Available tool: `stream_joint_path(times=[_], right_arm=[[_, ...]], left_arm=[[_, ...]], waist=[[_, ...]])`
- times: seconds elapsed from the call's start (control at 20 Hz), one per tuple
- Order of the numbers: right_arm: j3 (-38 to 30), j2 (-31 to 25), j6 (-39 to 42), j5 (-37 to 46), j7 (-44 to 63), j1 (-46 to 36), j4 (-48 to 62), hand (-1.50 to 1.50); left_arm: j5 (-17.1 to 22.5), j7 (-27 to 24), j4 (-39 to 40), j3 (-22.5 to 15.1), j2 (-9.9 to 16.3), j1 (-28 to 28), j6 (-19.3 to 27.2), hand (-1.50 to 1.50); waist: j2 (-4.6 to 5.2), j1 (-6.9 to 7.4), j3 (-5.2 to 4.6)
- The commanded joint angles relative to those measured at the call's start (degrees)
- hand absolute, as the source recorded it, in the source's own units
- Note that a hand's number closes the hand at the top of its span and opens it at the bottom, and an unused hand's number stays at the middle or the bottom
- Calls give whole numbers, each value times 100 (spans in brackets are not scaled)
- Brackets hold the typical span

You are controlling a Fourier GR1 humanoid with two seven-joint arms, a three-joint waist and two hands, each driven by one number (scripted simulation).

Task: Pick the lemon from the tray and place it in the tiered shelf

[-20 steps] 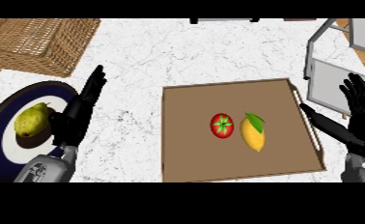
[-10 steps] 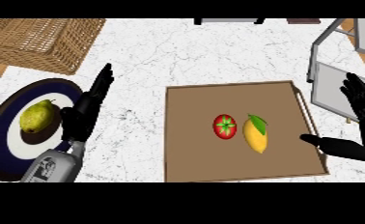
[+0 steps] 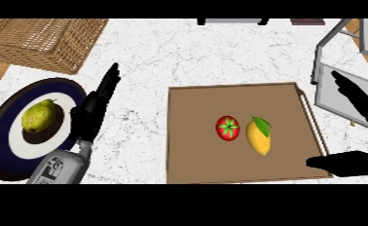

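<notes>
Lemon (image 3: 259, 136), yellow with a small green leaf at its top end, lies lengthwise near the tray's (image 3: 215, 171) middle, just beside a red tomato (image 3: 228, 127). I judge it light, stiff and smooth-skinned, best taken across its plump middle. My right hand (image 3: 343, 163) hangs spread at the tray's lower right corner, holding nothing. My left hand (image 3: 95, 108) rests with straight fingers left of the tray. The tiered shelf (image 3: 332, 81) stands beyond the tray's right edge.

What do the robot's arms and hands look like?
Both hands are black, with long thin fingers and a thumb. The left hand sits on a shiny grey forearm with dark markings on its casing. Of the right hand, only black parts show at the view's edge.
</notes>
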Motion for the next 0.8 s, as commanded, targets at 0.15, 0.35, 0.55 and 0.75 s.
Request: stream_joint_path(times=[0.15, 0.35, 0.55, 0.75], right_arm=[[588, -834, 874, 485, 2159, -639, -908, -150], [744, -247, 1127, 636, 2886, -1034, -1096, -150], [1226, 403, 1147, 1350, 3318, -1187, -1149, -150], [1241, 857, 1368, 1628, 3664, -1238, -1409, -150]], left_arm=[[10, 7, 96, 91, -35, -82, -132, 0], [31, 7, 71, 390, 54, 18, -392, 0], [-527, -160, 197, 102, -473, 57, -14, 0], [-463, 268, 74, 401, -412, -174, -298, 0]], waist=[[15, 50, 0], [16, 38, 14], [17, 28, 16], [13, 17, 17]])
